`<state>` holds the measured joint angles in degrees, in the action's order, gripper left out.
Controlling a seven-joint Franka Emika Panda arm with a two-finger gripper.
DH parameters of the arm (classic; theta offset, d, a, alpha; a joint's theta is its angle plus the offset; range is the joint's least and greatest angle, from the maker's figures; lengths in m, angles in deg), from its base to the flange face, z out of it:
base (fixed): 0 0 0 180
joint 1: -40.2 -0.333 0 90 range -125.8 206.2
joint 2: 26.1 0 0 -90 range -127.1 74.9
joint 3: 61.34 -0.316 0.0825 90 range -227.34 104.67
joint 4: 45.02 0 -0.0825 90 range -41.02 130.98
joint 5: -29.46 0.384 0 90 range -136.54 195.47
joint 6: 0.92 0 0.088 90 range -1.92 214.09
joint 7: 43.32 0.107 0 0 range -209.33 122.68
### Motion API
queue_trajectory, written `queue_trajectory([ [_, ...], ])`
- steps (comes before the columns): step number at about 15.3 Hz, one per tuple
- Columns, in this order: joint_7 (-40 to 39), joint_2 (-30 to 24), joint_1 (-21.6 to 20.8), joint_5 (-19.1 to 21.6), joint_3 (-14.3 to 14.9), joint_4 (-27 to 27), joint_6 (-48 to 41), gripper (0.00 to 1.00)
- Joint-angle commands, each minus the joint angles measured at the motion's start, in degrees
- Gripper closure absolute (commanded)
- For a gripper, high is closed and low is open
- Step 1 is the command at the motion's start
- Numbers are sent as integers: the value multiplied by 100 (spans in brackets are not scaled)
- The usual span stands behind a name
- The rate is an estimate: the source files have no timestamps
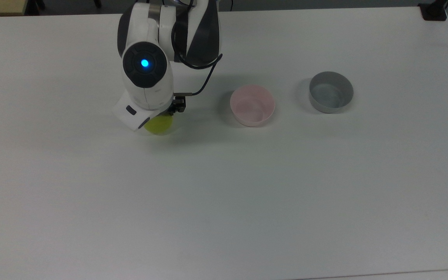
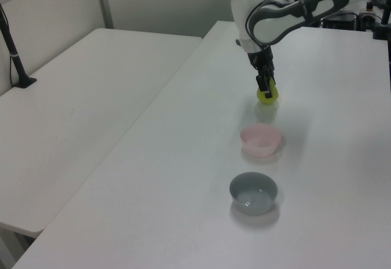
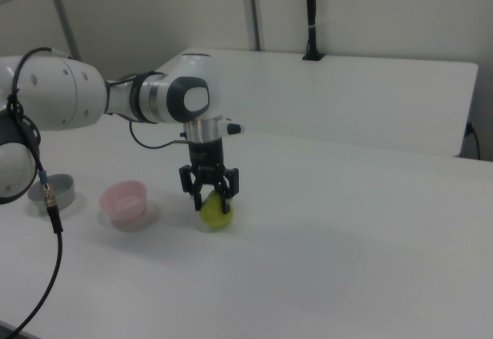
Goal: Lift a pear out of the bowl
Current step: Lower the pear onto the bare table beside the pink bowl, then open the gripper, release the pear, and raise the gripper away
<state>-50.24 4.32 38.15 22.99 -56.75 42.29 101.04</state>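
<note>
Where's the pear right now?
The pear is between the fingers of the gripper, low over the table, to the top view's left of the empty pink bowl.

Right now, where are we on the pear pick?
Done: the pear is out of the pink bowl, which sits empty. In hand: the gripper holds the pear low over the table, away from both bowls. Left: nothing of the pick itself.
</note>
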Motion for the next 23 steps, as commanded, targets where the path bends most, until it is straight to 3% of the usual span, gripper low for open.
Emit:
queue_trajectory([
  [1,155,-10,-94,-179,16,49,79,11],
  [2,164,-18,-102,-257,16,58,61,0],
  [5,164,-176,-85,-285,16,23,-9,0],
  [13,479,-1301,29,-197,33,-21,-633,0],
  [15,506,-1520,222,-162,33,-12,-642,0],
  [23,515,-1838,425,-91,33,-21,-1038,0],
])
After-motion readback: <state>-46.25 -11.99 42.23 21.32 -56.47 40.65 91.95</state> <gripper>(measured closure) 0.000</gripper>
